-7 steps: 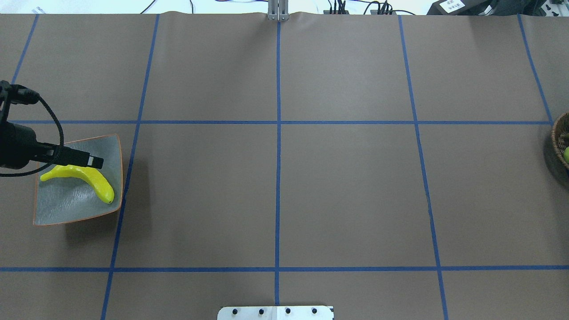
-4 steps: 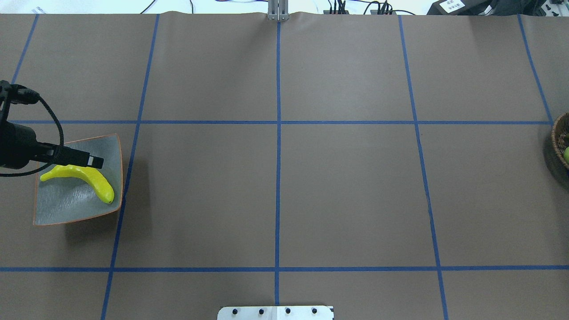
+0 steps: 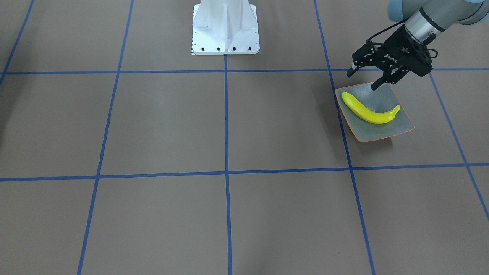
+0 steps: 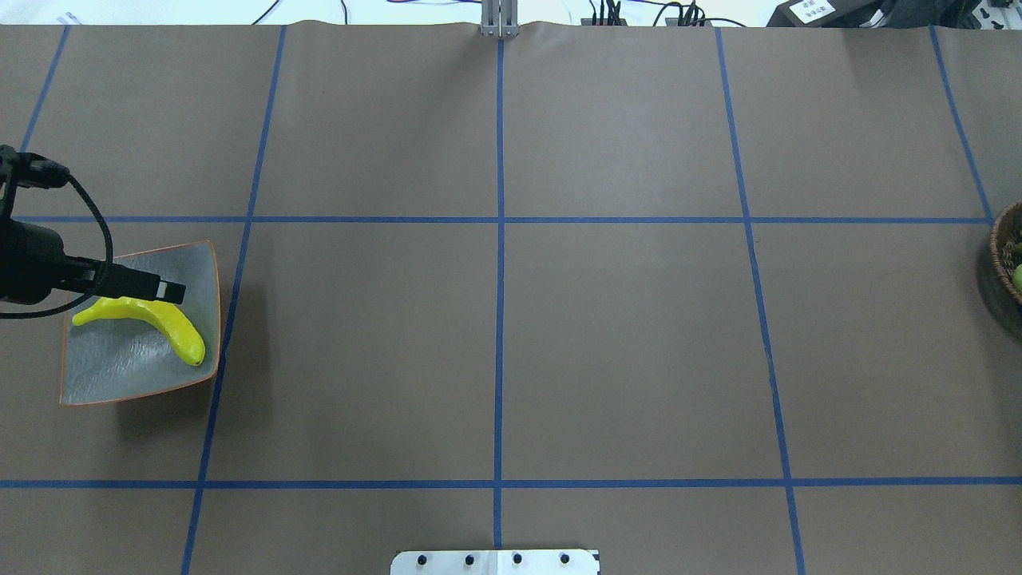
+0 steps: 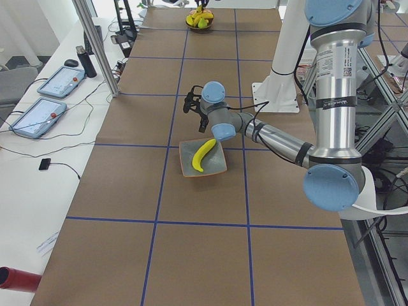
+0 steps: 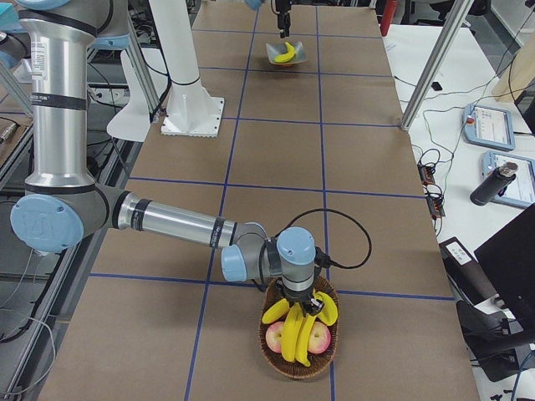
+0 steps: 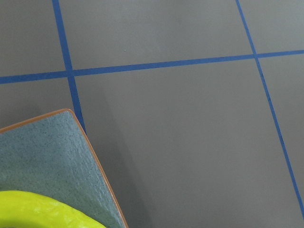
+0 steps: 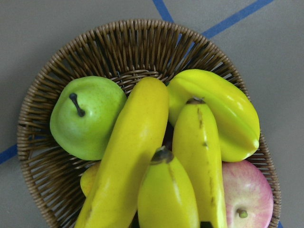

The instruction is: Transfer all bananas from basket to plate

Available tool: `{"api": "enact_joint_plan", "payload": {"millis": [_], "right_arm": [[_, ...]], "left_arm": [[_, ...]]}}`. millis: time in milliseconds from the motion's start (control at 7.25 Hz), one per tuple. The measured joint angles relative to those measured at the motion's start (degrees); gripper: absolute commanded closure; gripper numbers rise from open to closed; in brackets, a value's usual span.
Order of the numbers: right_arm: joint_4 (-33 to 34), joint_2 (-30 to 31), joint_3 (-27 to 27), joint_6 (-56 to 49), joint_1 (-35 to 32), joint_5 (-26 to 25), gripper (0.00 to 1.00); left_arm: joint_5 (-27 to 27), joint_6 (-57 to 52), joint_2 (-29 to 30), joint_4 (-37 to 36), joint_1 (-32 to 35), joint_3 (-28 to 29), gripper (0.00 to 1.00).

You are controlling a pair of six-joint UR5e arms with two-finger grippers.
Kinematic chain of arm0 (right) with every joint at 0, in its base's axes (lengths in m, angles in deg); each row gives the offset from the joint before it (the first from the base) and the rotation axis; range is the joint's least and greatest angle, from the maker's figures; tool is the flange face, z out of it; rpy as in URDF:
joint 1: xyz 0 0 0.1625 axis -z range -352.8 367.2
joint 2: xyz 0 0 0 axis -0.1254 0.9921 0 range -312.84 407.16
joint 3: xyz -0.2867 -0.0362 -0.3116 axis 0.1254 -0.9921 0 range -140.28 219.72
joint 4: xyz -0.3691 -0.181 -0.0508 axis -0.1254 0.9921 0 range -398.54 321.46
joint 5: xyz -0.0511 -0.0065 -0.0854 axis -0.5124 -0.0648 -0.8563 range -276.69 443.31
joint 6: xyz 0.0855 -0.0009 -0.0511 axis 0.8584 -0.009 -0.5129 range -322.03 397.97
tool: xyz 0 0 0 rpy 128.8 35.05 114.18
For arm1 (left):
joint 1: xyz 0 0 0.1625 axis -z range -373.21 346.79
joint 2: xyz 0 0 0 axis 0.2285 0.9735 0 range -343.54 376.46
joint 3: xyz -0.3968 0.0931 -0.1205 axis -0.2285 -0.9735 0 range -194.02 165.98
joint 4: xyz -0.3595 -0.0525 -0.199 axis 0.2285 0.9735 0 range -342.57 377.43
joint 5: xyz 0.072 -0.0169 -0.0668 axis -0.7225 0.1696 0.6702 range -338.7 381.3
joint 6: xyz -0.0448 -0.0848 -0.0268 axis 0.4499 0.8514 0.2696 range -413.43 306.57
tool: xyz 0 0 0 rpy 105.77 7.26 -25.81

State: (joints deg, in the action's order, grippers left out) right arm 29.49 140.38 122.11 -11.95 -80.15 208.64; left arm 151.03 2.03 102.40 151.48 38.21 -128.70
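One yellow banana lies across the square grey-green plate on my left side of the table. My left gripper hangs open well above the plate's edge nearest the robot base, holding nothing. Far to my right, the wicker basket holds several bananas. My right gripper sits directly over them. Its fingers show in no close view, so I cannot tell its state.
The basket also holds a green pear, a red apple and a ribbed yellow fruit. The white robot base stands at mid-table. A side bench with tablets runs along the far edge.
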Motion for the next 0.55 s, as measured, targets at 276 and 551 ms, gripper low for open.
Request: {"api": "enact_joint_plan", "payload": {"millis": [276, 551], "right_arm": [[4.38, -2.57, 1.36, -0.05, -2.53, 0.08, 1.0], [11.65, -5.34, 3.35, -0.05, -4.67, -0.05, 1.0]], "left_arm": [[0.0, 0.0, -0.04, 0.06, -0.01, 0.09, 0.0], [0.0, 0.0, 0.01, 0.03, -0.06, 0.08, 0.0]]}}
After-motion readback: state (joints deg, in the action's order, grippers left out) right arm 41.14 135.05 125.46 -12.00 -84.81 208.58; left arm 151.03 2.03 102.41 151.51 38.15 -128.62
